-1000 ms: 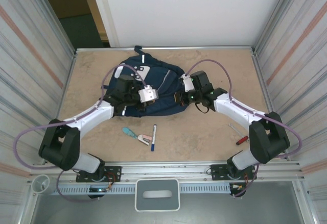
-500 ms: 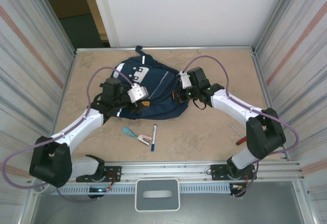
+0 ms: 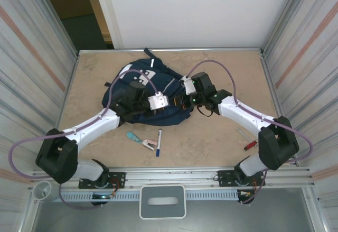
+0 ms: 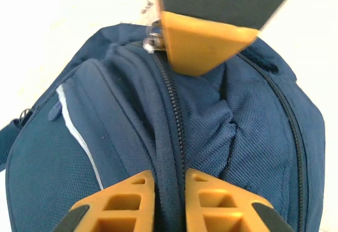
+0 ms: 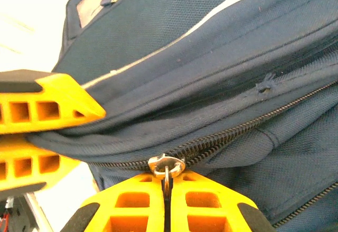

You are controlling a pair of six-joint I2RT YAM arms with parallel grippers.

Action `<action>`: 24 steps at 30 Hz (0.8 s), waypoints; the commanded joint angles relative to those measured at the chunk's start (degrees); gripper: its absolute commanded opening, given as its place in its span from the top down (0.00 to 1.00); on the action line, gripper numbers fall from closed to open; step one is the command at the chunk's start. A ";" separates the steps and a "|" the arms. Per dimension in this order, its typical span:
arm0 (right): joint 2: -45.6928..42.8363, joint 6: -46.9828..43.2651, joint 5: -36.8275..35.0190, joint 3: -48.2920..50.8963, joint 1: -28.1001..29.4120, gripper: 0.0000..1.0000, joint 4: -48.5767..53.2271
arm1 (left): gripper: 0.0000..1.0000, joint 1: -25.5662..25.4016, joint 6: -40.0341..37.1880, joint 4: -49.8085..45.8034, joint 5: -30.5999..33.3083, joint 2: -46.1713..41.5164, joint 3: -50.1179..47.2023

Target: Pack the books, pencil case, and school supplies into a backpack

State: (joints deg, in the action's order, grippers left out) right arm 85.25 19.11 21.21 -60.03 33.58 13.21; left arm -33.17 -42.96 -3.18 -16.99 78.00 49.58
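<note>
Top view: backpack (image 3: pixel 141 86) seen lying flat on the table (image 3: pixel 222 68), toward the far side, left of centre. Both grippers on its right-hand part: left gripper (image 3: pixel 170 107) from the left, right gripper (image 3: pixel 182 100) from the right, tips just beside each other over the navy fabric (jaw detail too small to read here). Marker pen (image 3: pixel 158 141) and teal-and-pink stapler-like item (image 3: pixel 141 140) on bare table at the near side of the backpack, just beside each other, apart from both grippers. Red-handled screwdriver (image 3: pixel 247 141) off to the right, near the right arm.

Left wrist view: left gripper (image 4: pixel 165 187) pinched shut on a raised ridge of backpack (image 4: pixel 105 152) fabric, with the zipper track (image 4: pixel 174 116) running straight up between the fingers. Farther along the same track: one right-gripper finger (image 4: pixel 203 44) against the fabric, metal zipper pull (image 4: pixel 153 36) at its edge.

Right wrist view: right gripper (image 5: pixel 166 187) closed tight on the zipper pull (image 5: pixel 166 164), ring of the pull right at the fingertips, on the track. To the left: left gripper's fingers (image 5: pixel 42 105) clamping a fold of backpack (image 5: pixel 211 57) fabric, close beside the pull (main zipper looks closed along the visible stretch).
</note>
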 commanded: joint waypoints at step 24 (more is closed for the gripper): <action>1.09 6.92 0.10 -11.77 -5.62 1.00 0.31 | 0.25 3.97 26.24 -1.39 5.36 -15.59 -1.87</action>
State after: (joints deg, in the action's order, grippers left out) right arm 90.59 24.05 20.84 -68.12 27.31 15.66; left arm -25.21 -19.46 -1.08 -17.21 63.42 44.31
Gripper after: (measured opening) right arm 0.059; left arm 0.741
